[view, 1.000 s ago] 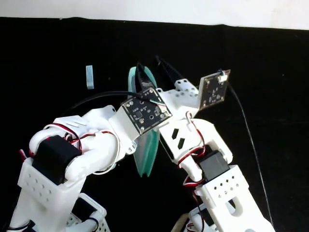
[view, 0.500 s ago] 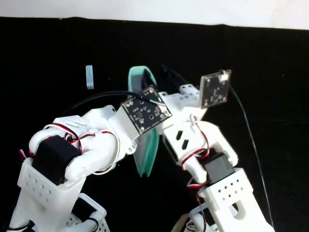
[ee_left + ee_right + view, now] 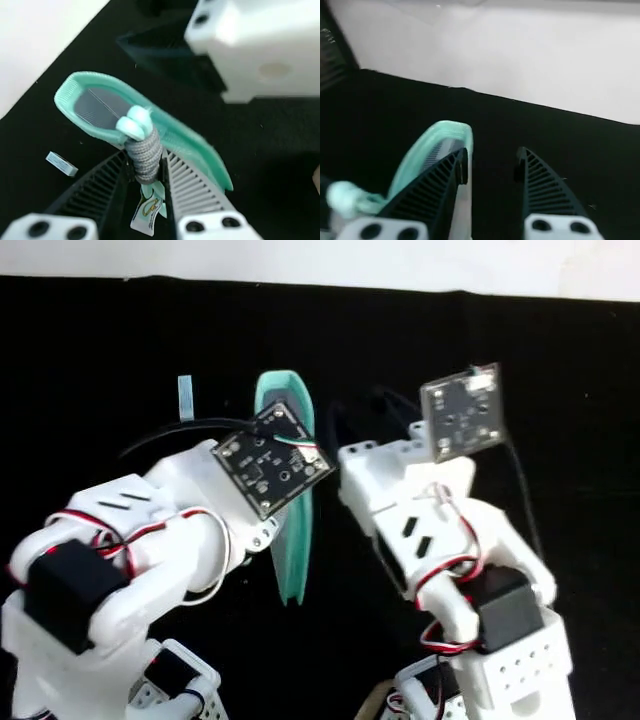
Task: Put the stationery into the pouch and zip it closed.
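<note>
**Pouch handling: grip points and material**

The mint pouch (image 3: 296, 540) sits edge-up between the two arms, over the black table (image 3: 570, 380). Its far end gapes, showing grey lining in the left wrist view, so I judge the zip not fully run.

The left gripper (image 3: 146, 162) is clamped tight on the grey braided pull cord (image 3: 142, 145), just below its two mint end beads. A small printed tag (image 3: 146, 214) dangles under the jaws. The right gripper (image 3: 492, 155) has its jaws spread with nothing between them. One finger lies close beside the pouch's rounded end, and contact cannot be confirmed.

Handling estimate:
- The pouch looks light and soft, with a thin, rubbery wall that is likely to fold under a side load.
- The cord is limp, so it pulls well but cannot push.
- To run the zip, the body probably needs pinching at the end seam opposite the slider (a flat, thin edge that suits the ribbed jaws).

A pale blue block (image 3: 186, 398), possibly an eraser, lies on the table well apart from the pouch. It looks small, rigid and easy to pinch across its narrow sides.
</note>
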Motion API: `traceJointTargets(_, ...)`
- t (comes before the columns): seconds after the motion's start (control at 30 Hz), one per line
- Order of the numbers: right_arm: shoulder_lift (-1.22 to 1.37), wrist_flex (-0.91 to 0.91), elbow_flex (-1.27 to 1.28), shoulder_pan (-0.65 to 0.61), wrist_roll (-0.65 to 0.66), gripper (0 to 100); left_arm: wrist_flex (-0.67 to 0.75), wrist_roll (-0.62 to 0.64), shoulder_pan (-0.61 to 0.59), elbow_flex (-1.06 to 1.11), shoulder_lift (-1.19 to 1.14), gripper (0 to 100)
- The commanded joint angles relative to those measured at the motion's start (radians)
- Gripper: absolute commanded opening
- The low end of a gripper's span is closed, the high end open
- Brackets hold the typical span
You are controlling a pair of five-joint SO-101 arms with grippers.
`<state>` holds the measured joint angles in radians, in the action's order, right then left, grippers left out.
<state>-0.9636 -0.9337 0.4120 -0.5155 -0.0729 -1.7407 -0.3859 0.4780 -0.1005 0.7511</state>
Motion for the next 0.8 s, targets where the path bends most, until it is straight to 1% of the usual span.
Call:
traceJointTargets(0.0,-0.019,-0.015,-0.079,0.091,0.011,15.6,-0.018,0.006,-0.015,-0.065,0.01,1)
traceJointTargets(0.07,-0.019,-0.013,-0.081,0.122,0.011,15.6,-0.018,0.005,-0.03,-0.068,0.015,1)
traceJointTargets(0.17,-0.012,-0.013,-0.077,0.134,0.009,15.6,-0.018,0.005,-0.094,-0.087,0.033,1)
traceJointTargets(0.3,-0.01,-0.012,-0.076,0.134,0.005,15.6,-0.018,0.005,-0.239,-0.131,0.053,1)
traceJointTargets(0.37,-0.008,-0.007,-0.076,0.136,-0.054,15.6,-0.018,0.005,-0.297,-0.133,0.054,1)
traceJointTargets(0.43,-0.007,0.024,-0.065,0.136,-0.11,15.6,-0.018,0.005,-0.343,-0.133,0.054,1)
traceJointTargets(0.53,0.019,0.096,-0.03,0.136,-0.143,15.6,-0.018,0.005,-0.378,-0.148,0.054,1)
traceJointTargets(0.63,0.082,0.153,-0.015,0.136,-0.144,15.6,-0.018,0.005,-0.41,-0.177,0.054,1)
traceJointTargets(0.77,0.171,0.22,-0.018,0.136,-0.144,15.6,-0.017,0.005,-0.49,-0.191,0.054,1)
